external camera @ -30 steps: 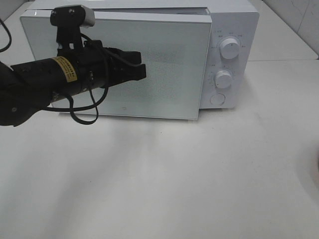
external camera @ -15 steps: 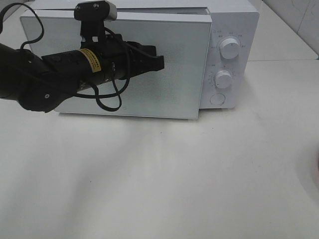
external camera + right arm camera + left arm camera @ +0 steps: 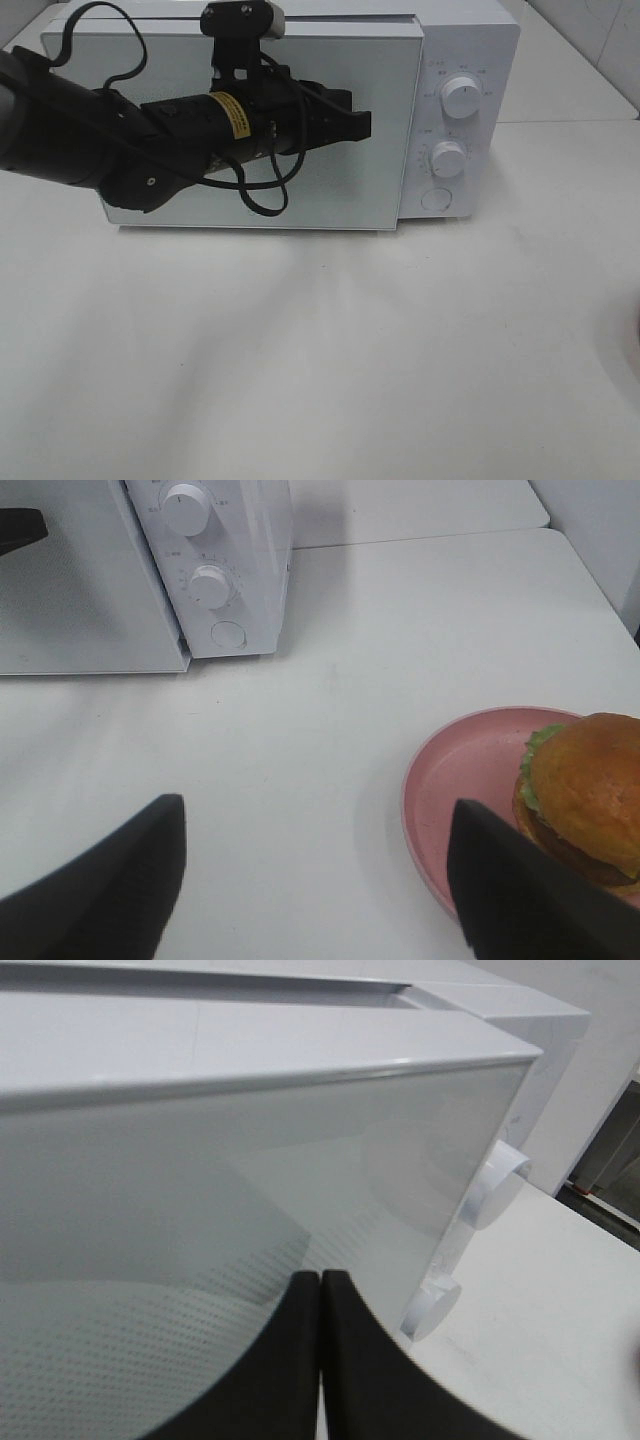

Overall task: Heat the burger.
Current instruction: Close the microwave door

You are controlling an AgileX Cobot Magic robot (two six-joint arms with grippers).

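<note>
I see my left end effector [image 3: 362, 124] pressed closed, empty, in front of the microwave door [image 3: 385, 180] at upper centre; my right end effector [image 3: 315, 880] gapes wide; the burger [image 3: 582, 798] sits on the pink plate [image 3: 462, 792], lower right of the tabletop [image 3: 330, 720].

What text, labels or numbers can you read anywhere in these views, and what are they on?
Nothing can be read.
Yellow label on the left arm: dark print, too small to read.
Markings around the upper dial of the microwave: too small and faint.
Markings around the lower dial: also illegible.
Round button below the dials: no sign discernible.
Burger and pink plate: no text.
</note>
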